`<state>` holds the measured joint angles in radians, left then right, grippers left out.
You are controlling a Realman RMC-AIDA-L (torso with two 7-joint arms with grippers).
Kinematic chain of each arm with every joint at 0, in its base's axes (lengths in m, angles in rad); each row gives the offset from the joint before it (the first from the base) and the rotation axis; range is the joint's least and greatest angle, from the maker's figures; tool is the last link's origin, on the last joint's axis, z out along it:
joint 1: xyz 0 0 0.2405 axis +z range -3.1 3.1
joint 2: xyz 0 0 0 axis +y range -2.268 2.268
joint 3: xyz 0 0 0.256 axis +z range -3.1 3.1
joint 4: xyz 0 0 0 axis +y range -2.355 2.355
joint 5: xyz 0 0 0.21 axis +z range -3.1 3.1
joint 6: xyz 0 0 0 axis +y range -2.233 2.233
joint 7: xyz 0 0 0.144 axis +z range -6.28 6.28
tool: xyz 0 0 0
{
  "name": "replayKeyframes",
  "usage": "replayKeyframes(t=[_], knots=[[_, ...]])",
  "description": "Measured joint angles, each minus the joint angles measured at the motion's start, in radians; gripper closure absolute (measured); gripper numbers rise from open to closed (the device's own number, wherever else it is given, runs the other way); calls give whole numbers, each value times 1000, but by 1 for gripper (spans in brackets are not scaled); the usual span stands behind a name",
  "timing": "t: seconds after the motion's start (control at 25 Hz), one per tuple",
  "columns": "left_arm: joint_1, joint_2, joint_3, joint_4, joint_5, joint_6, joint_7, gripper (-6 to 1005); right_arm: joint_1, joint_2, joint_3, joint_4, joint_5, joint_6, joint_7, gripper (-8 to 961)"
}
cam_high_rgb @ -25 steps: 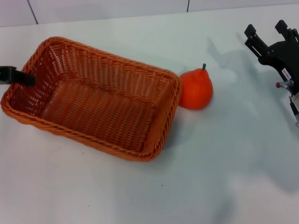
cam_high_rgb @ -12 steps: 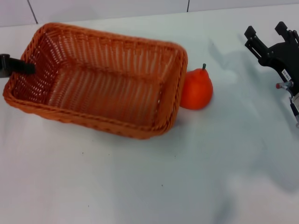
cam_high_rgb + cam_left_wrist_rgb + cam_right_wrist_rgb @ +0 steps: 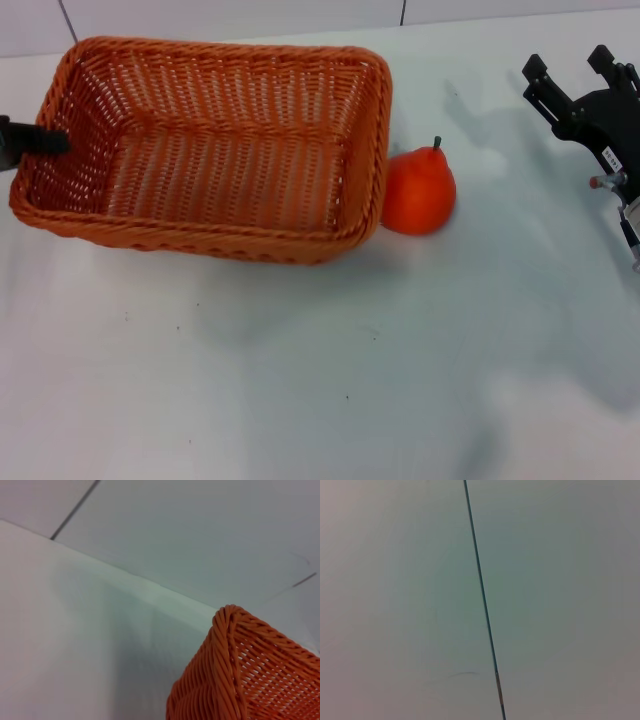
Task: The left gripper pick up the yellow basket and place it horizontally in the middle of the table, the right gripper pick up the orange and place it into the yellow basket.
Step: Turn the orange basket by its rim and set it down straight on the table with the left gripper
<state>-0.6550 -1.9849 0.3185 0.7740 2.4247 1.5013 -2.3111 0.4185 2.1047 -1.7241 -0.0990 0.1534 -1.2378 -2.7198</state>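
The basket (image 3: pixel 215 243), orange-brown wicker, is held up with its long side over the far left of the white table (image 3: pixel 350 380). It is empty. My left gripper (image 3: pixel 38 141) is at the left edge of the head view, shut on the basket's left rim. The left wrist view shows only one basket corner (image 3: pixel 225 680). The orange (image 3: pixel 418 192) stands on the table right beside the basket's right end; I cannot tell whether they touch. My right gripper (image 3: pixel 568 63) is open and empty at the far right, well apart from the orange.
A wall with dark seams (image 3: pixel 403 12) runs behind the table's far edge. The right wrist view shows only a pale surface with one dark seam (image 3: pixel 482 600).
The basket has turned in the left gripper's hold: its right end swung toward the far side, so it is now crosswise. The orange and the right arm have not moved.
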Motion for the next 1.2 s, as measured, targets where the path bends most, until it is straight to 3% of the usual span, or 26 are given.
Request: replayKeyframes(t=[0.04, 0.08, 0.32, 0.56, 0.92, 1.2], knots=[[0, 0, 0, 0, 0, 0, 0, 829, 0, 0, 0, 0, 0, 0, 0, 22], [20, -25, 0, 26, -10, -28, 0, 829, 0, 0, 0, 0, 0, 0, 0, 22], [52, -94, 5, 111, -15, -85, -1, 829, -4, 0, 0, 0, 0, 0, 0, 22], [77, -136, 1, 148, -26, -128, 0, 828, -6, 0, 0, 2, 0, 0, 0, 21], [116, -171, 1, 163, -71, -160, 0, 828, -6, 0, 0, 6, 0, 0, 0, 21], [133, -173, 7, 163, -88, -165, 3, 830, -2, -2, 0, 9, 0, 1, 0, 21]])
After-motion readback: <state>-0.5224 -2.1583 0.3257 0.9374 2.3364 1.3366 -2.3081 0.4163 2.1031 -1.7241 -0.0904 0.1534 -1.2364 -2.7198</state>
